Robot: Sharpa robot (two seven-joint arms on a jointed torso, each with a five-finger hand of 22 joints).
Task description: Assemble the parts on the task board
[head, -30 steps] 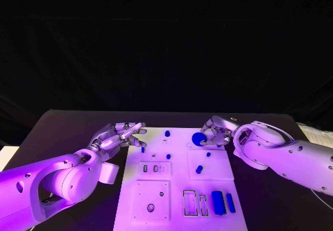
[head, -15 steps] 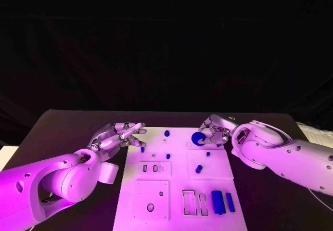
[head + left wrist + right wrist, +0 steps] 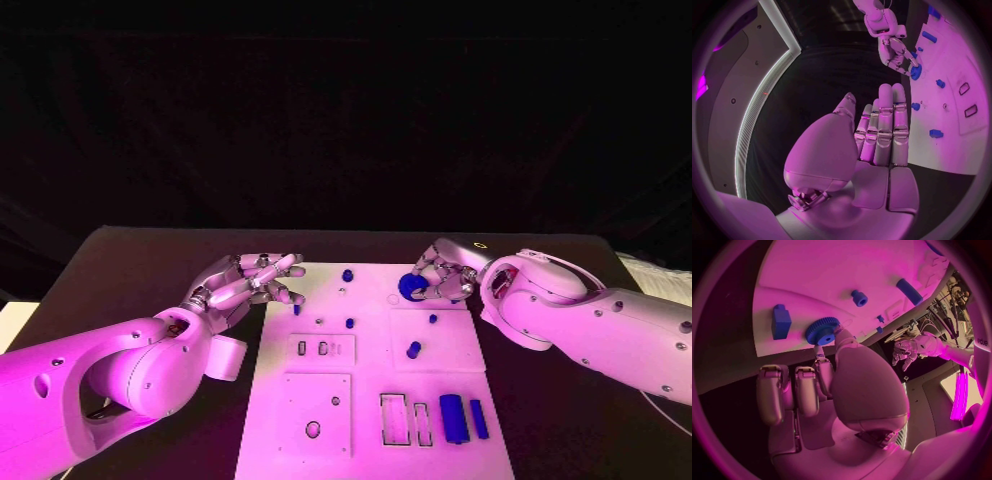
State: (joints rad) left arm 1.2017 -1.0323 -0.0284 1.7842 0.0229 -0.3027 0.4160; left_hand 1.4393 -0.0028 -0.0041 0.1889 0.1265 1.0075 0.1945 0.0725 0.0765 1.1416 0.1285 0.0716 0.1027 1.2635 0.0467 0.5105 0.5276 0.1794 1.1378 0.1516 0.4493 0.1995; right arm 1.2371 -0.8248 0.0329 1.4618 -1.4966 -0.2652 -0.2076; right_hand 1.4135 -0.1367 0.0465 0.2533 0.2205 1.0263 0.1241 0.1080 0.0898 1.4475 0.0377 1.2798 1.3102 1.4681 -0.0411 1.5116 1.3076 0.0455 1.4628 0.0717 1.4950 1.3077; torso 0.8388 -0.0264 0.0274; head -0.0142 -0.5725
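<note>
The white task board [image 3: 320,400] lies in the middle of the black table. My right hand [image 3: 450,272] is over the board's far right part and pinches a round blue toothed gear [image 3: 413,287] between thumb and a finger; the gear [image 3: 822,331] sits close above the board [image 3: 817,280]. Whether it touches the board I cannot tell. My left hand [image 3: 245,285] hovers at the board's far left edge, fingers stretched out, holding nothing. From the left wrist, its palm [image 3: 873,140] faces the board [image 3: 967,65] and the right hand [image 3: 897,52] with the gear [image 3: 915,73].
Small blue pegs [image 3: 351,324] and a blue block [image 3: 414,351] stand mid-board. Two long blue bars [image 3: 453,420] lie near the front right, beside empty rectangular slots [image 3: 392,420]. A peg [image 3: 859,297] and block [image 3: 781,321] are near the gear.
The right hand has shifted very slightly with the gear, which now looks a little more tilted. The left hand has barely moved.
</note>
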